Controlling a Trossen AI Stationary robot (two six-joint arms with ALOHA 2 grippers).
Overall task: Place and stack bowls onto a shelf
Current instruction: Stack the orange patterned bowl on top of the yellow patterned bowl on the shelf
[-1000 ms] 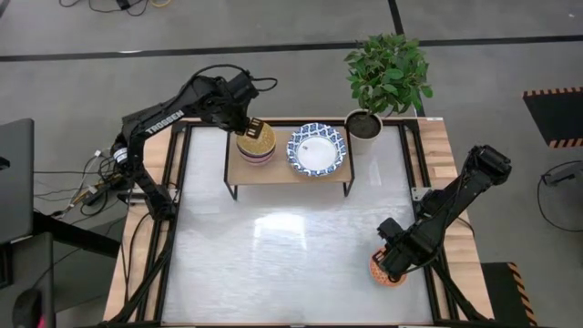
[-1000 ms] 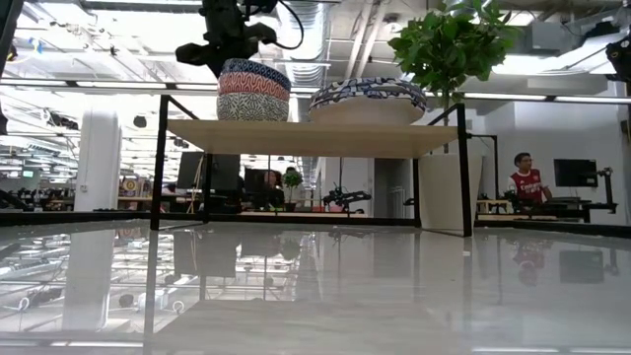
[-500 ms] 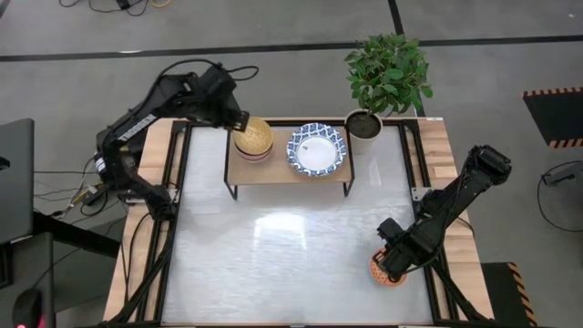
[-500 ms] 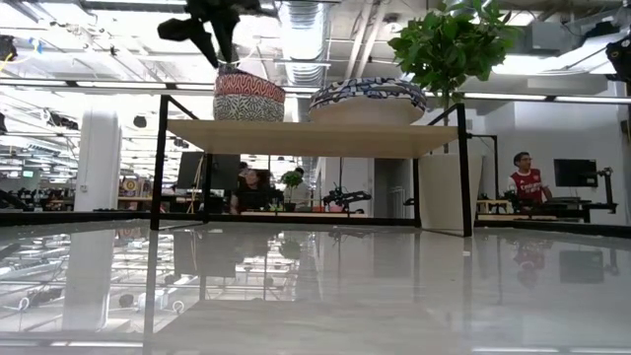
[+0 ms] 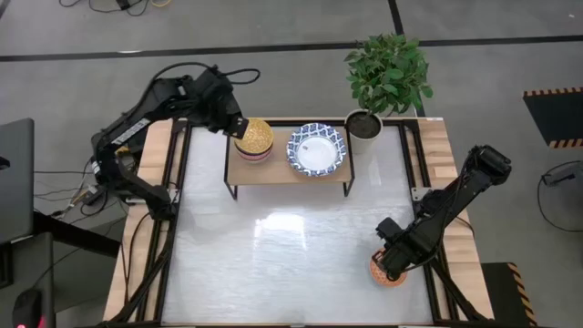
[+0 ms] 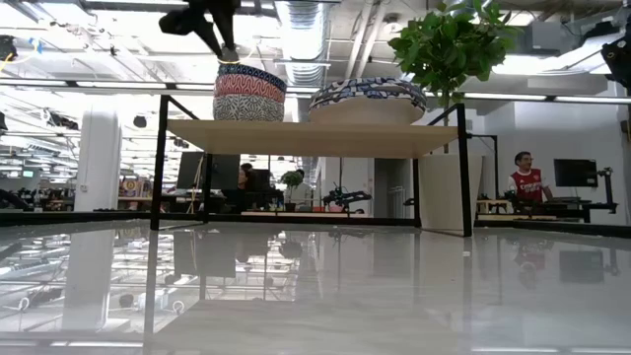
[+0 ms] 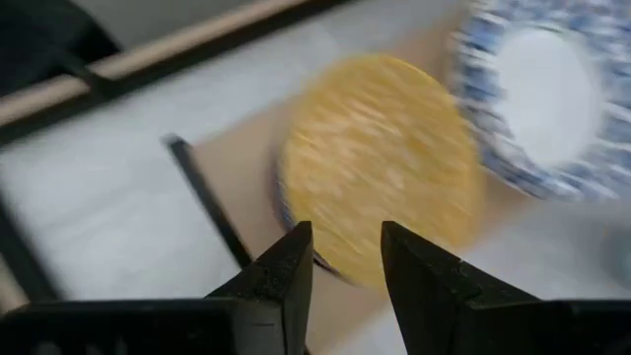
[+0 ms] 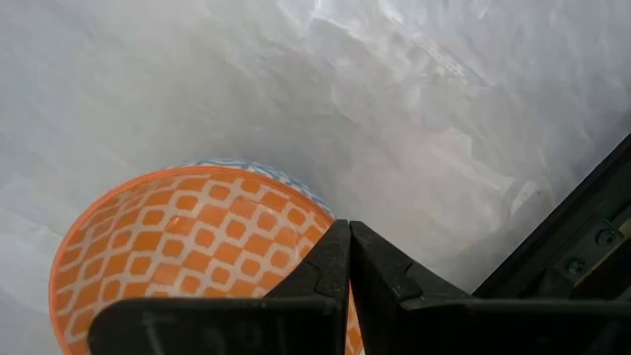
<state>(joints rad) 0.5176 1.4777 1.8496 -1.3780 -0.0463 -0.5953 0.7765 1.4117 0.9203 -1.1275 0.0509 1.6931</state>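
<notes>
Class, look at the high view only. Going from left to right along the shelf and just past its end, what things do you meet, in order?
Left tool → stack of small bowls → wide blue-and-white bowl → plant pot, just off the shelf.

The desk (image 5: 291, 246) lies open to me from its front edge to the shelf (image 5: 290, 171). Stacked small bowls (image 5: 254, 140) and a wide bowl (image 5: 317, 149) fill the shelf's left and middle; a plant pot (image 5: 364, 125) crowds its right end.

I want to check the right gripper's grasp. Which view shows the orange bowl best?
The right wrist view: the orange bowl fills its lower left, its rim beneath the shut right gripper. The high view shows a good part of it beside the gripper. The low and left wrist views miss it.
</notes>
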